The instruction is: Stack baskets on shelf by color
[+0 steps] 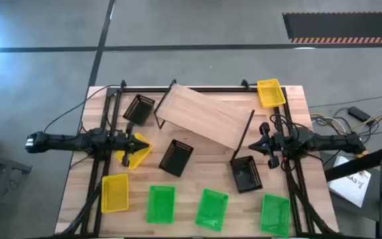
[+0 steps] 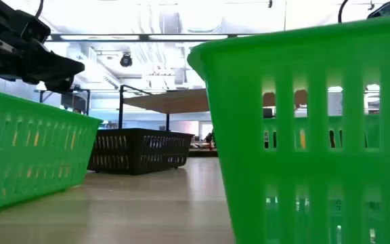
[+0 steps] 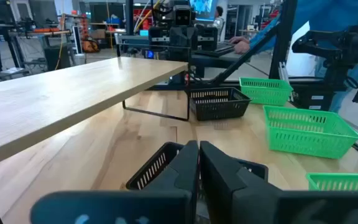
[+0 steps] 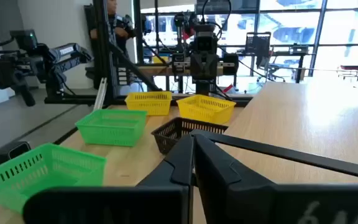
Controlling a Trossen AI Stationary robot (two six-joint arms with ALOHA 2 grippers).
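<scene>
Left gripper (image 1: 142, 142) fingers pressed together, holding nothing, hovering over a yellow basket (image 1: 132, 151) at the table's left side. Right gripper (image 1: 260, 141) likewise closed and empty, just beside the shelf's (image 1: 201, 114) right end. Shelf sits skewed mid-table. Three green baskets (image 1: 210, 208) line the front edge; black baskets (image 1: 176, 157) scattered around the shelf.

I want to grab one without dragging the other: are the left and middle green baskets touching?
Apart. The high view shows a strip of bare tabletop between the left green basket and the middle green basket.
</scene>
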